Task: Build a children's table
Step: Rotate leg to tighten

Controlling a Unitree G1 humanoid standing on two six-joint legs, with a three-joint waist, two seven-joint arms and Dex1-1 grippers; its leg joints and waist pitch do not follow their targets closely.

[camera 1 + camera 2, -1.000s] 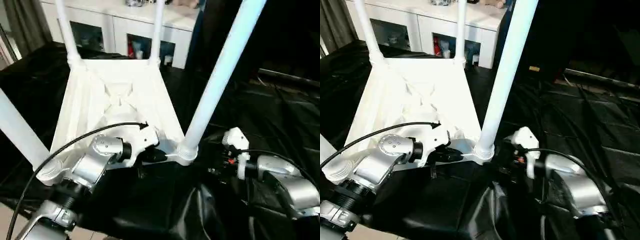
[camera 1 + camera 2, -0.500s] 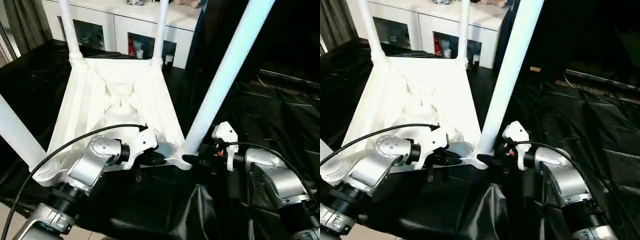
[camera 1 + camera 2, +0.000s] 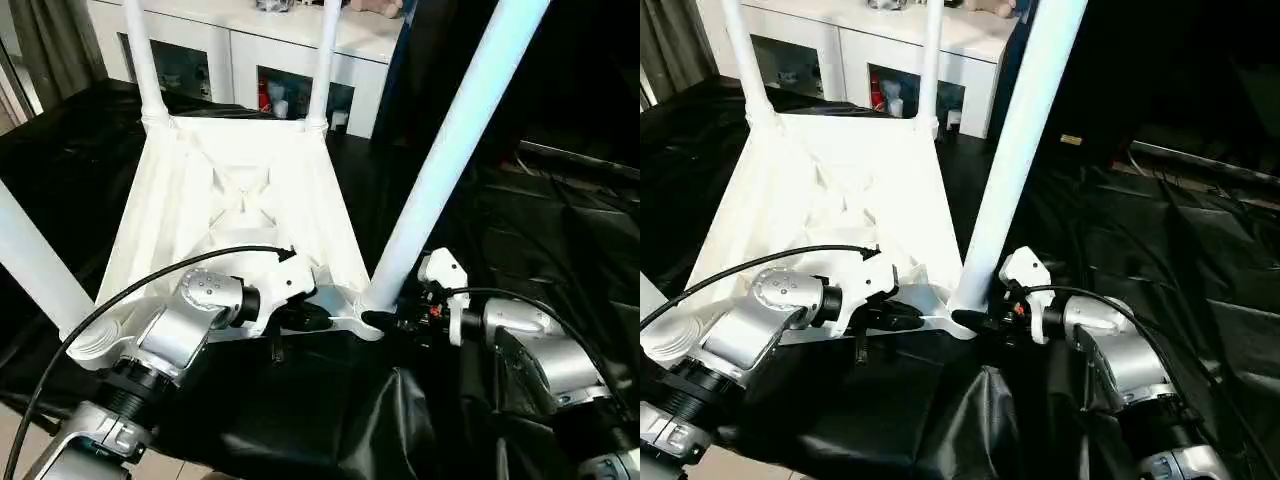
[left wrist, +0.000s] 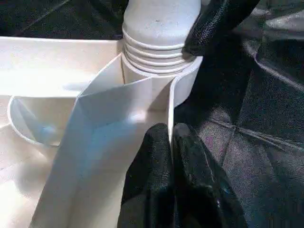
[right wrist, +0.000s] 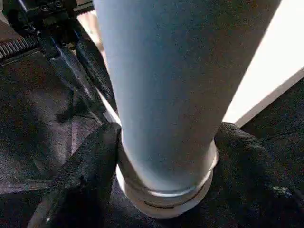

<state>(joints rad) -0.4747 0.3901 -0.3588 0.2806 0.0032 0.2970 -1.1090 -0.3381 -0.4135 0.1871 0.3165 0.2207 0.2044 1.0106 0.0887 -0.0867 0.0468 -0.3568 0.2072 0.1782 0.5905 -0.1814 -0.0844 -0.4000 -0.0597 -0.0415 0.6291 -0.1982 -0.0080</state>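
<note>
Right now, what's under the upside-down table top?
Black sheeting lies around the table top and runs under its near edge. What's directly beneath is covered by the top itself.

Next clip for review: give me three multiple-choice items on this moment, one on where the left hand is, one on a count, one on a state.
1. Where is the left hand?
A. Pinching the edge of the tabletop beside its near right corner socket
B. Wrapped around a far leg
C. Hanging free, touching nothing

2. How many legs stand up from the tabletop?
A. Two
B. Three
C. Four

3. How does the tabletop lie?
A. Upright on its legs
B. Upside down, ribbed underside up
C. On one side edge

Answers:
1 A: the left wrist view shows the black fingers closed on the thin white edge wall next to the socket.
2 C: two far and two near legs rise from the corners.
3 B: the ribs face up and the legs point upward.
</note>
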